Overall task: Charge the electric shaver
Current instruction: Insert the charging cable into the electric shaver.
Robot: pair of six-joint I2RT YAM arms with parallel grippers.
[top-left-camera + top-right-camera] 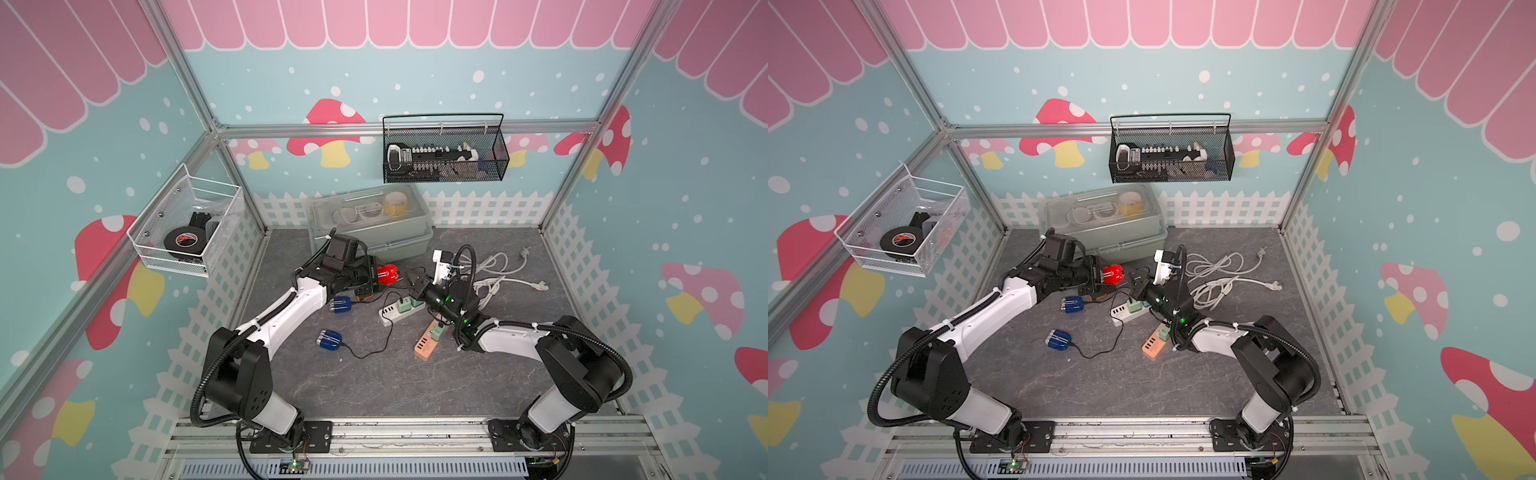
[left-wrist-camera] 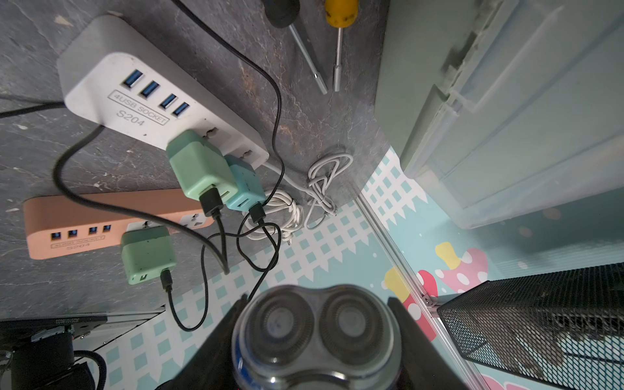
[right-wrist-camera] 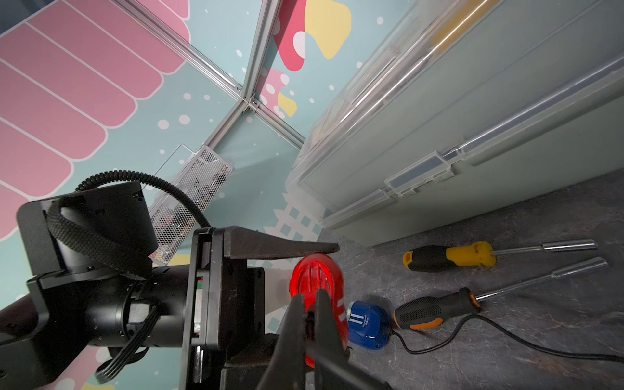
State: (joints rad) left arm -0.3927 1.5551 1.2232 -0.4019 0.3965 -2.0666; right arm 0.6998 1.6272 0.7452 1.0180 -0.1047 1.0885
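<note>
Top views: both arms reach in over the tabletop (image 1: 374, 386) and meet just behind the white strip (image 1: 387, 314).
Red shaver (image 1: 388, 274): behind the white strip, on its left end, clamped in my left end effector.
Left end effector (image 2: 317, 341): partly spread, one finger on each side of the red shaver. My left wrist view shows its two round heads facing the camera.
Right end effector (image 1: 413, 279): closed on a small dark plug (image 3: 309, 319), behind the white strip and right at the shaver's far end. I cannot tell whether plug and shaver touch.
Chargers: a green one (image 2: 199, 165) and a teal one (image 2: 244, 189) sit side by side in the white strip, each with a black cable (image 2: 216, 206) plugged in.
Orange strip (image 1: 426, 343): near the white strip, in front and to the right, carrying its own green charger.
Blue shavers: one (image 1: 340, 304) is just left of the white strip. The other (image 1: 329, 340) is further front-left with a cable in it.
Screwdrivers: two, yellow-handled (image 3: 449, 256) and orange-trimmed (image 3: 435, 309), lie flat between the white strip and the box (image 1: 399, 245).
White cord (image 1: 494, 278): a loose bundle to the right of the white strip.
</note>
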